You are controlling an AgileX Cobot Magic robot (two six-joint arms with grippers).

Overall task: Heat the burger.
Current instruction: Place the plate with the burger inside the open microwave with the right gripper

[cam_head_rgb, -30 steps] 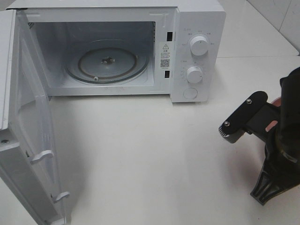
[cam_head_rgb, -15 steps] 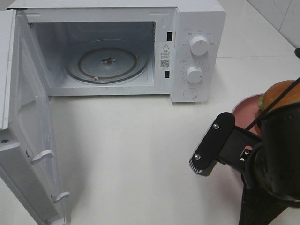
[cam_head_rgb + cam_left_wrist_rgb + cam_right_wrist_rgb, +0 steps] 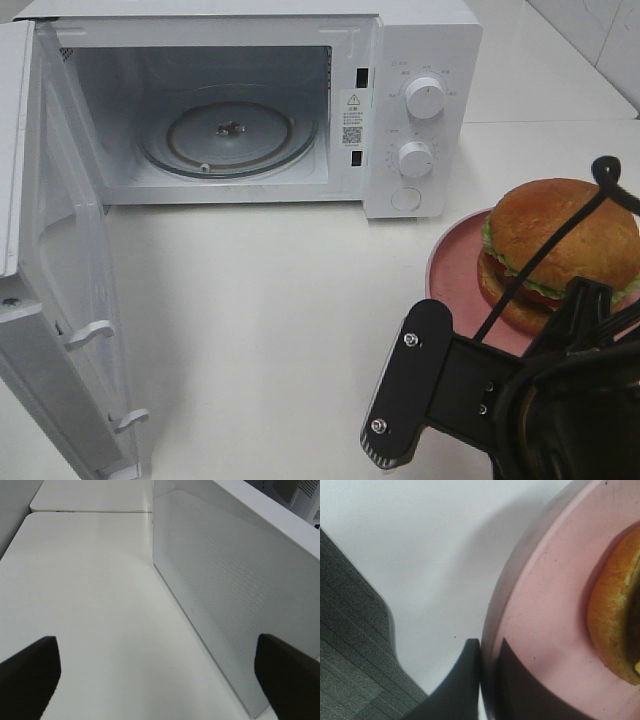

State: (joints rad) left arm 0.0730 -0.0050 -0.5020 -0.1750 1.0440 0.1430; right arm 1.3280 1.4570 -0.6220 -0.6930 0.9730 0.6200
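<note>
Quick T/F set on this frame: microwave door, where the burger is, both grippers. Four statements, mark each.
1. The microwave door is swung open. True.
2. The burger sits on the turntable. False: the turntable is bare; the burger is on the pink plate, outside the microwave.
3. The right gripper is shut on the pink plate's rim. True.
4. The left gripper grips the microwave door. False: its jaws stand wide apart with nothing between them.
</note>
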